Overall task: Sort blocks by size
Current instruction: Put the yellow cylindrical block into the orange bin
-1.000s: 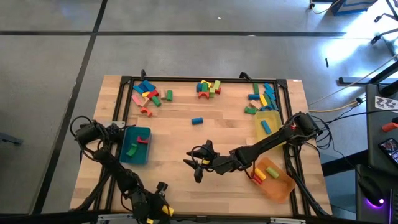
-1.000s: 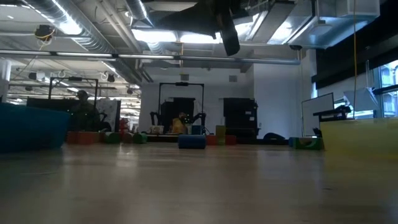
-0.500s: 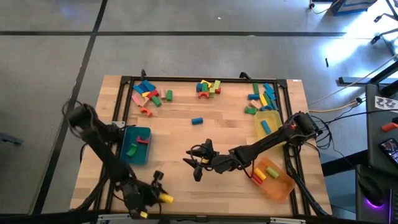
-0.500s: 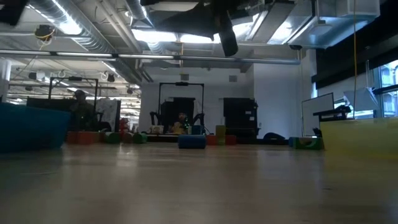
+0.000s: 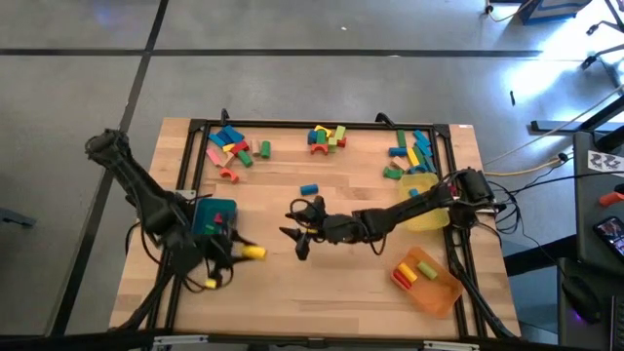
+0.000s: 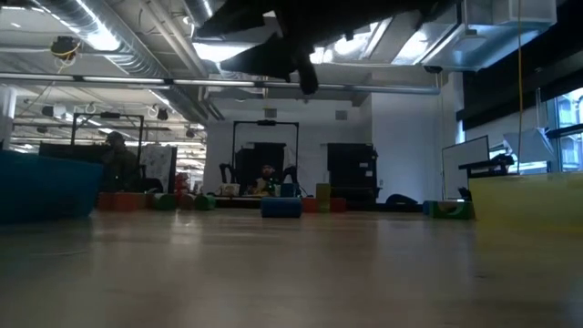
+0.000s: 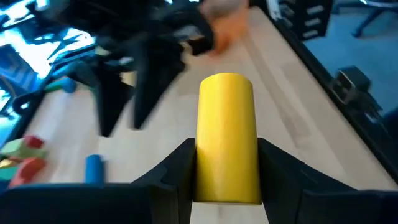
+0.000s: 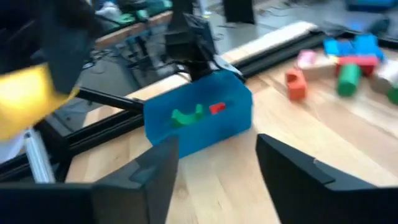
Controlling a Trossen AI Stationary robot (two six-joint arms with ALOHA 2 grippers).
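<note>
1. Two arms, high view: left gripper (image 5: 244, 253) holds a yellow cylinder (image 5: 254, 253) just right of the teal tray (image 5: 216, 212); right gripper (image 5: 295, 232) mid-table.
2. Left wrist view: fingers (image 7: 177, 165) clamp the cylinder.
3. Right wrist view: fingers (image 8: 163, 158) apart, empty.

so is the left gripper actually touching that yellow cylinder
Touching. The left wrist view shows the yellow cylinder clamped between the left gripper's two dark fingers, both pressed against its sides.
</note>
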